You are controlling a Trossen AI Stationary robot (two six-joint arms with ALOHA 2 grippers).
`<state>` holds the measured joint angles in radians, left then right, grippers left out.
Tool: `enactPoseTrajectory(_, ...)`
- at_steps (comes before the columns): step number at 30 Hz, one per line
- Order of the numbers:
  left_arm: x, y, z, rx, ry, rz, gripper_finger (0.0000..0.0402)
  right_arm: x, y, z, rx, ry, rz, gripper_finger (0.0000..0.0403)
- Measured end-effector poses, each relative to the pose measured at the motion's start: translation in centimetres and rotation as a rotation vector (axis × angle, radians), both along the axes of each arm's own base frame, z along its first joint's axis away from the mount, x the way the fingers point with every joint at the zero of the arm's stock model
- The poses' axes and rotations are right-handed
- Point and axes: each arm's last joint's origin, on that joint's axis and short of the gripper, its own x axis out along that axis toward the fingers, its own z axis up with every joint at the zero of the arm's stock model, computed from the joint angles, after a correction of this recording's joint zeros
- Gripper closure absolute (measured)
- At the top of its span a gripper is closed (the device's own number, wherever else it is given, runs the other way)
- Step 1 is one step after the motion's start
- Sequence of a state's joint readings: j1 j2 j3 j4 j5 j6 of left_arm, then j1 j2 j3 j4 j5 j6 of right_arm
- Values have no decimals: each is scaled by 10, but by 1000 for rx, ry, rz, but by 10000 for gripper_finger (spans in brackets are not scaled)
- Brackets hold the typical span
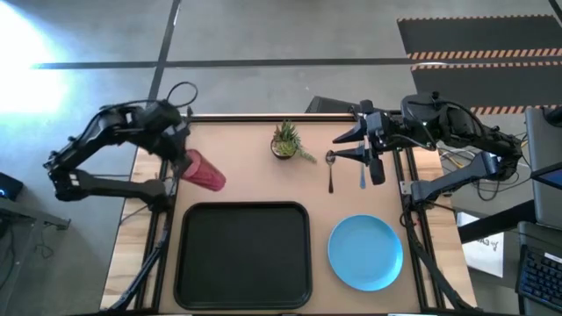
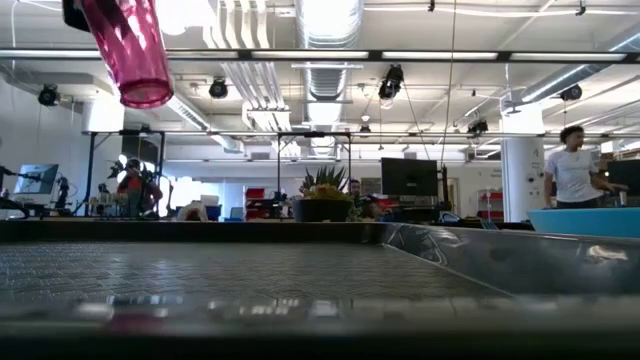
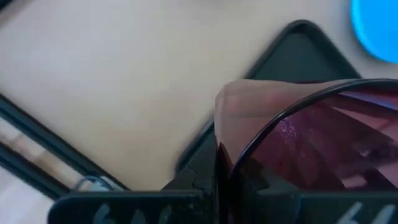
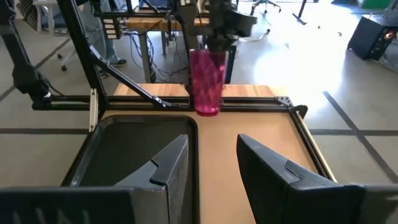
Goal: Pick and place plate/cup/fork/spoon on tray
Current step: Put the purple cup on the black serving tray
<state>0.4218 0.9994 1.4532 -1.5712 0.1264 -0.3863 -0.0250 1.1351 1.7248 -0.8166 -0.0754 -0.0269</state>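
The red translucent cup (image 1: 205, 172) hangs in the air at the table's left, above the bare wood just beyond the black tray's (image 1: 244, 254) far left corner. It also shows in the low view (image 2: 135, 50) and the right wrist view (image 4: 208, 81). My left gripper (image 1: 180, 160) is shut on it. My right gripper (image 1: 344, 147) is open and empty, hovering at the far right above the dark spoon (image 1: 330, 172) and the blue-handled fork (image 1: 362, 175), which lie flat on the table. The light-blue plate (image 1: 365, 252) lies flat to the right of the tray. My left gripper holds the cup by its wide rim end (image 4: 208, 55), coming from above. The rim (image 3: 273, 118) lies close against the gripper, which hides how the fingers sit on it. The cup hangs below the gripper, base down, a little tilted, clear of table and tray.
A small potted green plant (image 1: 286, 141) stands at the far middle of the table, between the two arms. The tray's floor (image 4: 134, 146) is bare. People stand in the room beyond the table (image 2: 575, 165).
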Motion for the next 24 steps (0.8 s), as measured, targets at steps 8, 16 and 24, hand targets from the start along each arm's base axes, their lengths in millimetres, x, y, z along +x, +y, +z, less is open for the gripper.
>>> enactPoseTrajectory(8, 23, -20, -24, -65, 126, -88, 401, 0, 0, 0, 6, 2, -2, 275)
enactPoseTrajectory(16, 60, -42, -70, -100, 377, -231, 401, 1, 0, -1, 8, 5, -2, 275)
enactPoseTrajectory(24, 82, -55, -99, -100, 468, -274, 402, 0, 0, -3, 8, 25, -2, 275)
